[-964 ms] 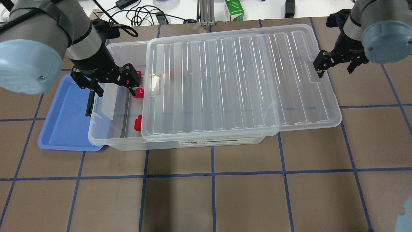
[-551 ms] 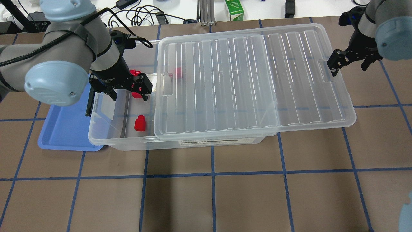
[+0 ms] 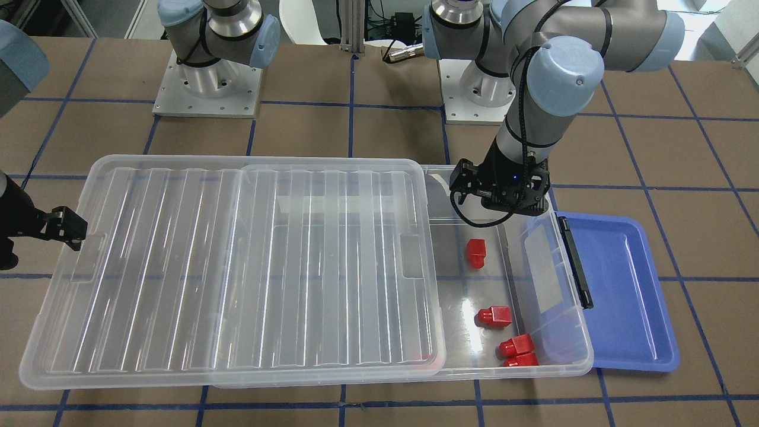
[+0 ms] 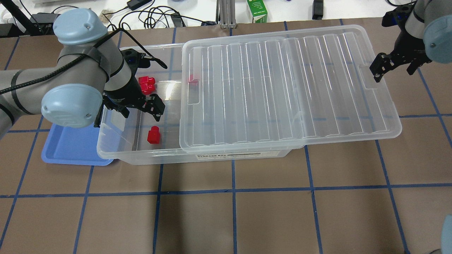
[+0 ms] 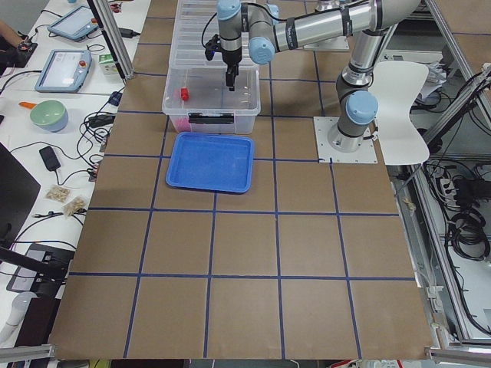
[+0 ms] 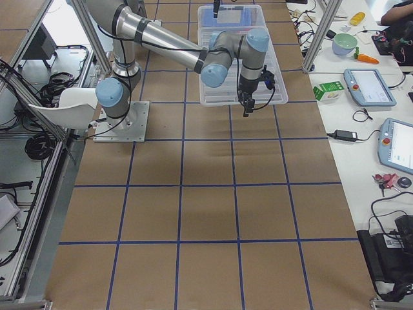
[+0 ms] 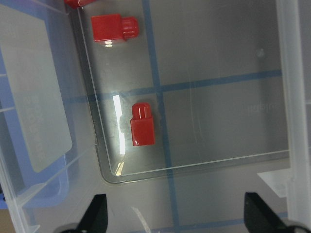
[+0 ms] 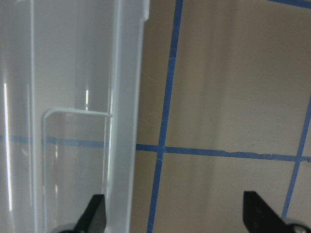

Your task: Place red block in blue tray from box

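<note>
Left gripper [image 7: 177, 216] - jaws apart, nothing between them, pointing down into the uncovered end of the large clear plastic storage box [image 4: 134, 153]. The wide opening suits a top-down grab of a small block. In the wrist view a small bright red plastic block [image 7: 142, 125] lies flat on the box floor ahead of the fingertips, not between them, offset toward one finger, nub pointing away. It sits close to the box's corner wall. More red blocks [image 4: 146, 84] lie further along the same end. The ribbed clear lid [image 4: 282, 88] sits shifted lengthwise, probably to leave this gap for reaching in. Right gripper [image 4: 393, 65] - jaws apart, just beside the lid's far short edge; contact can't be judged. The shallow blue plastic tray [image 4: 70, 144] lies right against the box's open end, a short carry, with no block in it.
</note>
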You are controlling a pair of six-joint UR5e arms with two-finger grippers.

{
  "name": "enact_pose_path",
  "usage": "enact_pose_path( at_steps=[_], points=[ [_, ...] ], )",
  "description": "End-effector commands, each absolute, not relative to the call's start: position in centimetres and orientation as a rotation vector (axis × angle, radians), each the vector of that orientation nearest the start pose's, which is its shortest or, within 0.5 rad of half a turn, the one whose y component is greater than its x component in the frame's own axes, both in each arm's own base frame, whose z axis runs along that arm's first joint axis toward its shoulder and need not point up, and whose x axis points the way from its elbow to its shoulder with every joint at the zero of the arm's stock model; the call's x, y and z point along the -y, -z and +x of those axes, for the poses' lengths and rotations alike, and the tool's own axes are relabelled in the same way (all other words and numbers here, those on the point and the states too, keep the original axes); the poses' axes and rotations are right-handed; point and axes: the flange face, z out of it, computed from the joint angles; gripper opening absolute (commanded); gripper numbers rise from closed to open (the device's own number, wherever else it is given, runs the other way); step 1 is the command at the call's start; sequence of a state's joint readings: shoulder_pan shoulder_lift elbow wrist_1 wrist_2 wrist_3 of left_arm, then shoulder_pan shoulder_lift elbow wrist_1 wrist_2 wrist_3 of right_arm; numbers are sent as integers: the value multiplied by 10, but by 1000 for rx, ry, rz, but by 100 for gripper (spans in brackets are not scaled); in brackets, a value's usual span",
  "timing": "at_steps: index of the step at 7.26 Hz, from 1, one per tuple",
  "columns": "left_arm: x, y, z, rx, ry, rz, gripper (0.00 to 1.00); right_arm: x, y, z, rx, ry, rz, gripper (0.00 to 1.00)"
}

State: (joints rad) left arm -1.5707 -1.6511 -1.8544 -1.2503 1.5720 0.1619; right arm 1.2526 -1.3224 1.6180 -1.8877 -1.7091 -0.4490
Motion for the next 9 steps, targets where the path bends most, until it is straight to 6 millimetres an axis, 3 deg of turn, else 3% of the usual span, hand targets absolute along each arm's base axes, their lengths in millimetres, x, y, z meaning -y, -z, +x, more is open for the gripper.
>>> enact_pose_path(
  at_steps=[1,2,5,7,9],
  points=[
    [492,-319,-136,-3135,-36,270,100,587,-373,-65,-3259,-27,-202,100],
    [496,-313,-132,-3130,-41,308,100,588,-401,-61,-3270,15,-208,100],
    [499,-285,-136,-3171,-73,335,100,567,-474,-51,-3245,-27,-210,100],
    [499,-266,-136,-3167,-66,340,100,558,-482,-48,-3248,-16,-212,100],
    [502,-250,-126,-3175,-106,308,100,560,-474,-48,-3235,-38,-227,100]
  ],
)
